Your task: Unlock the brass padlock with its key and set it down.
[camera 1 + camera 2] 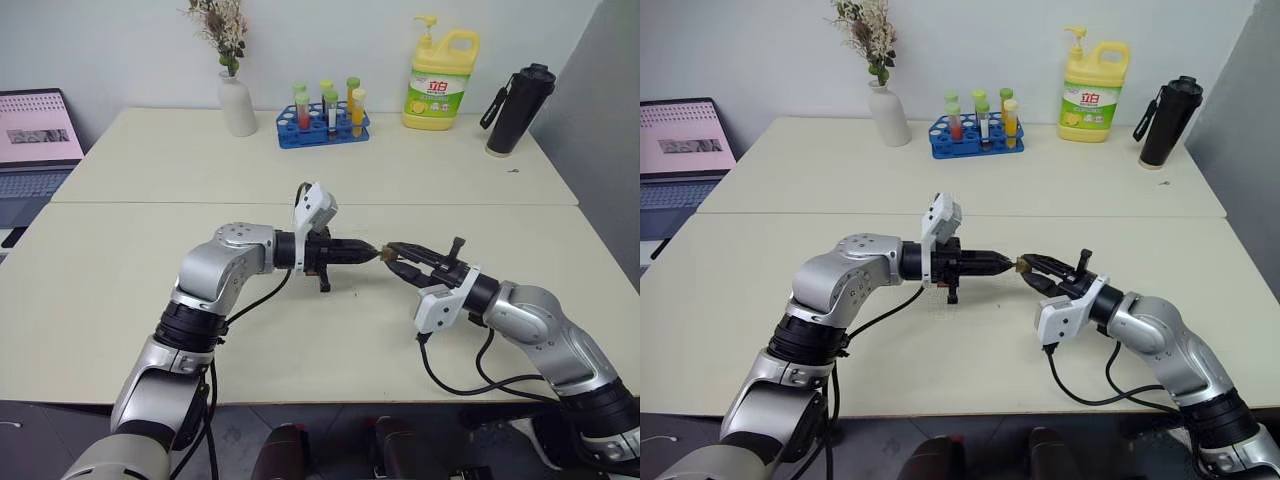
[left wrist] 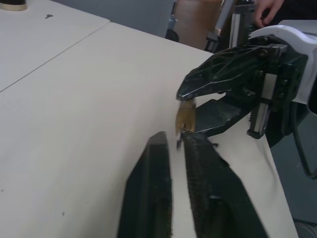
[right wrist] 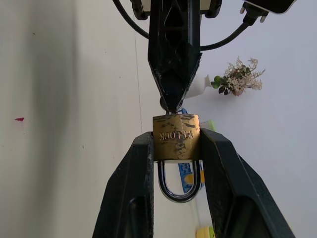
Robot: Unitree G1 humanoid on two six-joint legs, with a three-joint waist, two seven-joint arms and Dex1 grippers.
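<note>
Right end effector [image 3: 176,148]: clamps the small brass rectangular padlock [image 3: 176,137], keyway facing out (steadying it for unlocking).
Left end effector [image 1: 1005,263]: pinched shut at that keyway, presumably holding the key.

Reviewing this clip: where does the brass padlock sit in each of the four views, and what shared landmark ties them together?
Left eye view: brass padlock at centre, between the two gripper tips above the table.
Right eye view: same spot, just right of centre.
Left wrist view: just beyond the left gripper, held by the right gripper.
Right wrist view: clamped between the right gripper's fingers, shackle toward the camera.
Shared landmark: the two gripper tips meeting at the padlock.
</note>
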